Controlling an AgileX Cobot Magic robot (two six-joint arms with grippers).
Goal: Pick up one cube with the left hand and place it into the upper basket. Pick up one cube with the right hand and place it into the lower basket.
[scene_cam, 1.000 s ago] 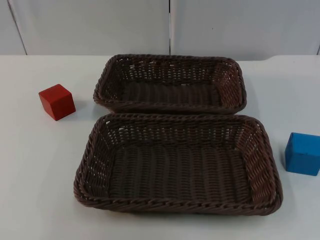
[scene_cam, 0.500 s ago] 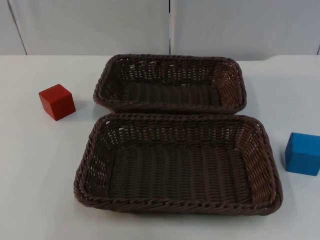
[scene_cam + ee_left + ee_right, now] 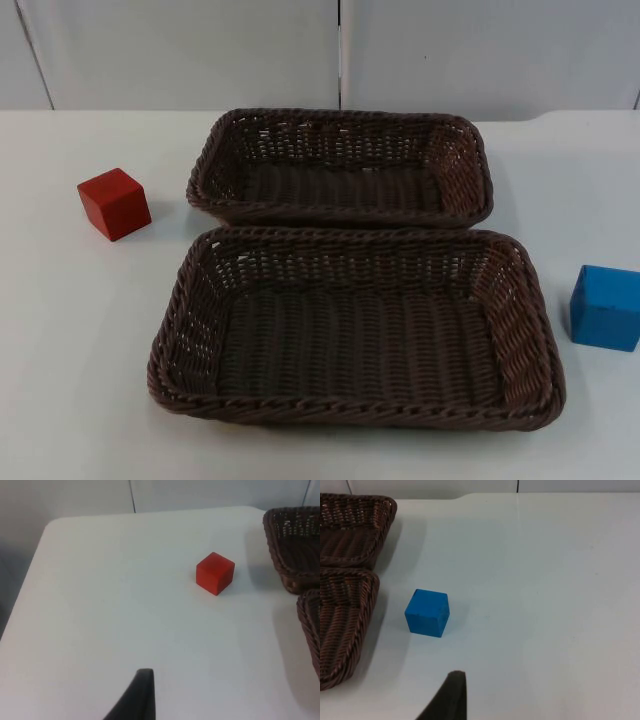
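Upper basket: the dark brown woven wicker rectangular basket (image 3: 340, 165) sat farther from the camera, nearer the grey partition wall (image 3: 180, 50), with nothing in it; its rim looked to touch the lower one.
Lower basket: the larger dark brown woven wicker basket (image 3: 355, 325) lay nearer the camera, also holding nothing, so neither cube had been delivered yet.
Red cube: the small red solid cube (image 3: 114, 203) stood on the white table top (image 3: 60, 350) beside the upper basket's left end, apart from it, judged handy for the left arm.
Blue cube: the small blue solid cube (image 3: 606, 307) stood on the table just beside the lower basket's right end, not touching, judged handy for the right arm.
Left gripper: it hung above the table well short of the red cube (image 3: 215, 573), with one black fingertip (image 3: 142, 692) visible; whether the fingers were spread or pressed together could not be told. It held nothing.
Right gripper: it hung above the table some way short of the blue cube (image 3: 427, 612), one black fingertip (image 3: 452, 695) visible; the spread of the fingers could not be told, and nothing was held.
Stage: judged to be the very start, each arm lined up on its own cube.
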